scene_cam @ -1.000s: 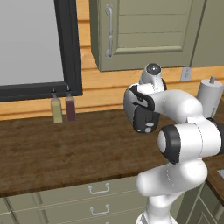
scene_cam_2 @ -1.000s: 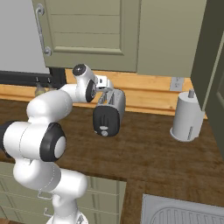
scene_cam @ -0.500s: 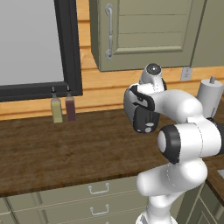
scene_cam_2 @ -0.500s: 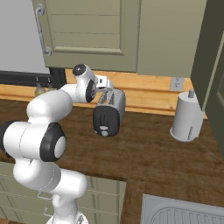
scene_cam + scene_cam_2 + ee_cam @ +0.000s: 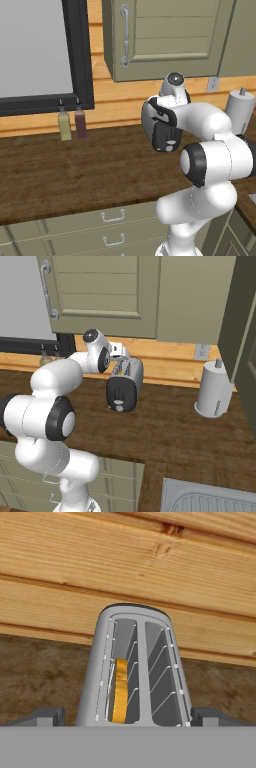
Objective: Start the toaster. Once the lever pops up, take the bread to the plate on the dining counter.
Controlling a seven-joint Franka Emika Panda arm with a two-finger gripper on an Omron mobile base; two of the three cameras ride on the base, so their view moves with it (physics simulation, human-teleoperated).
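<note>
Toaster (image 5: 137,667) under claw (image 5: 127,717) — wide, empty

Illumination is even and diffuse, typical of rendering, with no visible source. All views are sharp, without blur, glare or edge distortion. No distinct shadow darkens the countertop (image 5: 170,426) beside the toaster (image 5: 124,386). Its slots show shaded interiors.

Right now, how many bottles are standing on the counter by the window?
2. A pale yellowish bottle and a dark reddish bottle stand side by side against the wooden wall, below the window frame's corner. The arm may hide others.
</note>
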